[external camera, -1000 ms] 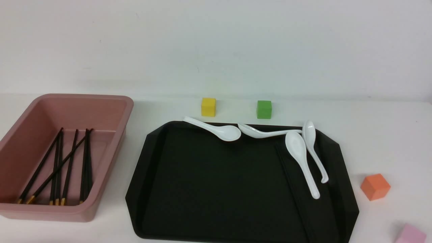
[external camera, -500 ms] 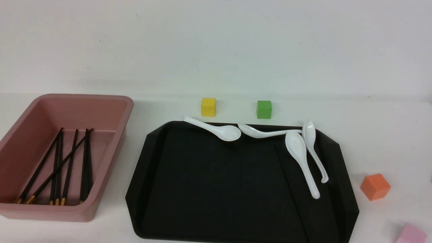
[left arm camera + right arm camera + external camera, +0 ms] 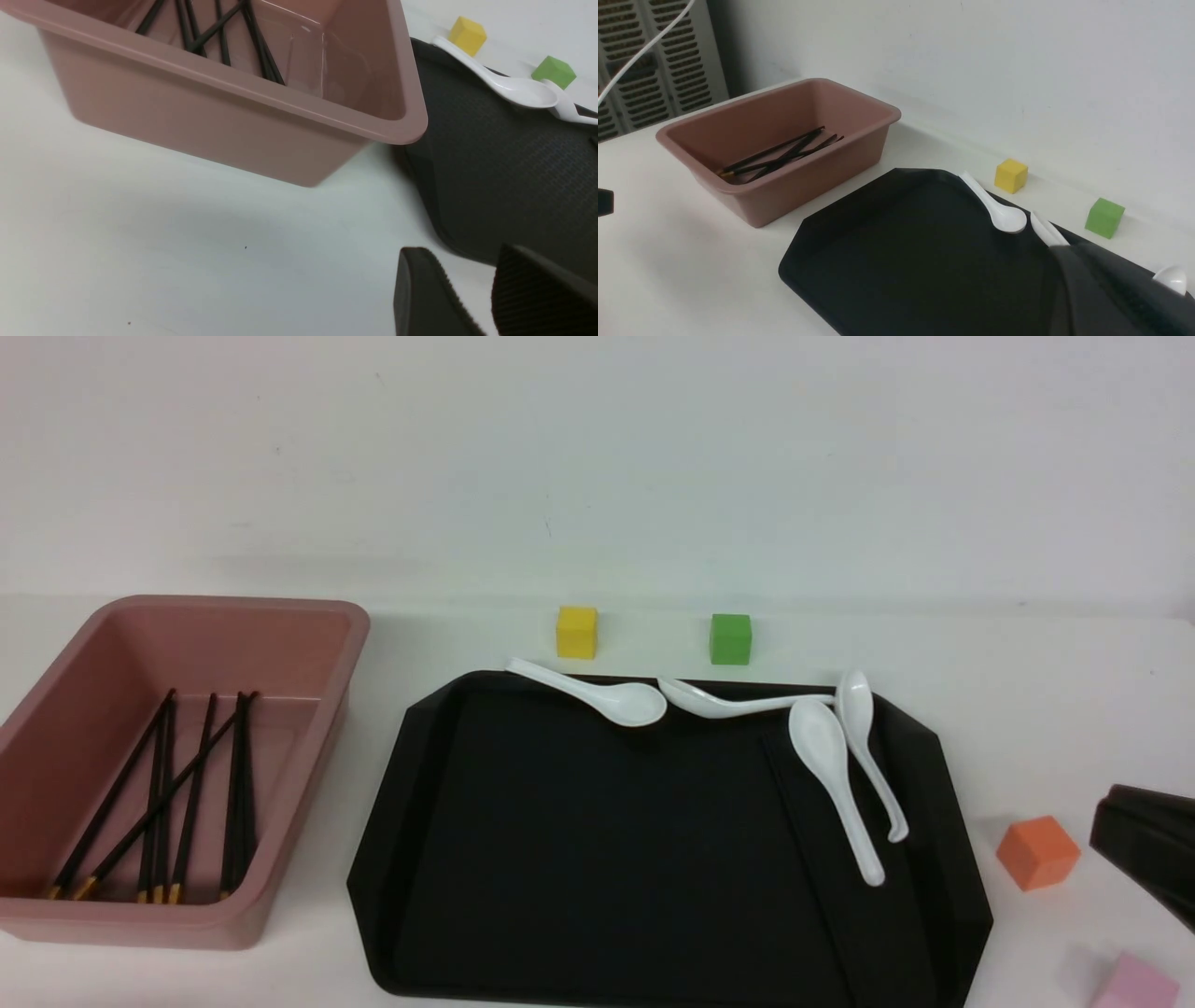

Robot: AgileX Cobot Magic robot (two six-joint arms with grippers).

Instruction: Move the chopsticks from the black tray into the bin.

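The pink bin (image 3: 308, 616) stands at the left and holds several black chopsticks (image 3: 159, 803) with gold ends. It also shows in the left wrist view (image 3: 233, 88) and the right wrist view (image 3: 822, 172). The black tray (image 3: 560, 859) lies in the middle. A thin dark pair of chopsticks (image 3: 808, 845) lies faintly on its right part, beside the spoons. My right gripper (image 3: 1106, 821) enters at the right edge, to the right of the tray and above the table; its jaws look pressed together in the right wrist view (image 3: 1069, 254). My left gripper (image 3: 462, 261) is open and empty, low by the tray's near left corner.
Four white spoons (image 3: 831, 775) lie along the tray's far and right parts. A yellow cube (image 3: 576, 632) and a green cube (image 3: 730, 638) stand behind the tray. An orange cube (image 3: 1036, 851) and a pink cube (image 3: 1134, 985) sit right of it.
My right gripper has come into the front view from the right edge, above the orange cube's right side. Nothing else has moved.
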